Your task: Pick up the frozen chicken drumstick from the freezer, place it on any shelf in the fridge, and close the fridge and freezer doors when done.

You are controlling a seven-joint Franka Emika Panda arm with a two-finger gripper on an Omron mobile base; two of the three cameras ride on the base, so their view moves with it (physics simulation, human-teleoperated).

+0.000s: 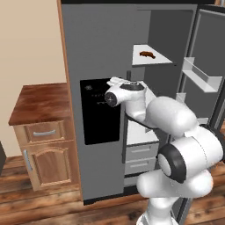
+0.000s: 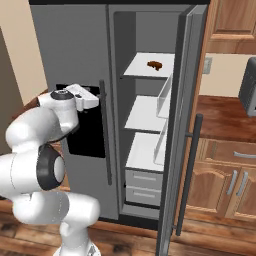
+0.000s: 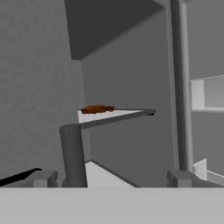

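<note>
The frozen chicken drumstick [image 1: 147, 54] is lying on the top white shelf [image 1: 154, 60] inside the fridge [image 2: 150, 120], the wide side of the tall grey unit. It is sitting near the middle of that shelf, flat on its side, and nothing is touching it.

The fridge door [image 2: 182, 125] is standing wide open on the right. The freezer door [image 1: 94, 105], the one with the black dispenser panel [image 1: 100, 112], is looking shut from both base views.

The end effector [image 3: 111, 177] is hanging lower than the drumstick and out in front of the unit, close to the dark bar handle [image 3: 73, 155]. Its fingertips [image 3: 181, 177] are standing far apart with nothing between them. From the hand view, the drumstick is lying up and a little left of the end effector — well apart from it, with its long side running across the view.

My guess is the drumstick is already where it should be, so the next job is shutting the fridge door. For that the arm would need to swing over to the right.

The fingers themselves are hard to see in the base views, because the white wrist is in the way. The lower drawers [image 2: 145, 185] are partly hidden too.
</note>
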